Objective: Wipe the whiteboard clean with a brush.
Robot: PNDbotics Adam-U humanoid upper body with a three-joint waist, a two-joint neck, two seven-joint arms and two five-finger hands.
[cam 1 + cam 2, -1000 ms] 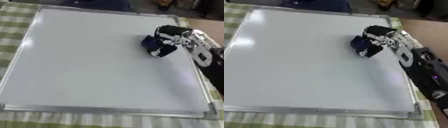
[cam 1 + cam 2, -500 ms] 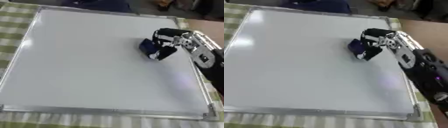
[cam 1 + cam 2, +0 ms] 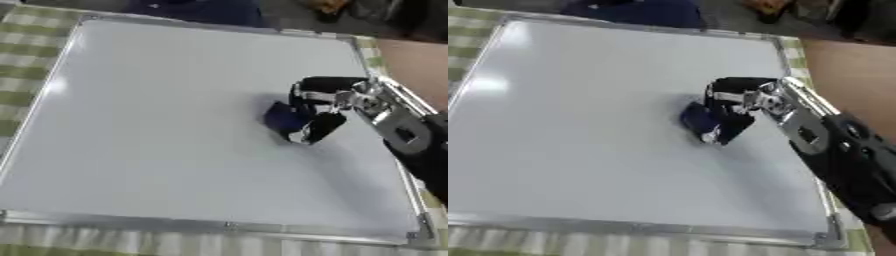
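The whiteboard (image 3: pixel 157 125) lies flat with a silver frame, its white face showing no marks. A dark blue brush (image 3: pixel 285 120) rests on the board right of centre. My right hand (image 3: pixel 322 104) comes in from the right edge, fingers curled round the brush and pressing it onto the board. In the right eye view the same brush (image 3: pixel 700 120) shows under that hand (image 3: pixel 737 102). My left hand shows in no view.
A green and white checked cloth (image 3: pixel 52 245) lies under the board along the left and front. A brown tabletop (image 3: pixel 411 65) runs along the right side. Dark objects (image 3: pixel 192 9) lie beyond the board's far edge.
My right hand has slid the brush leftward and a little nearer across the board. The whole picture has also shifted slightly.
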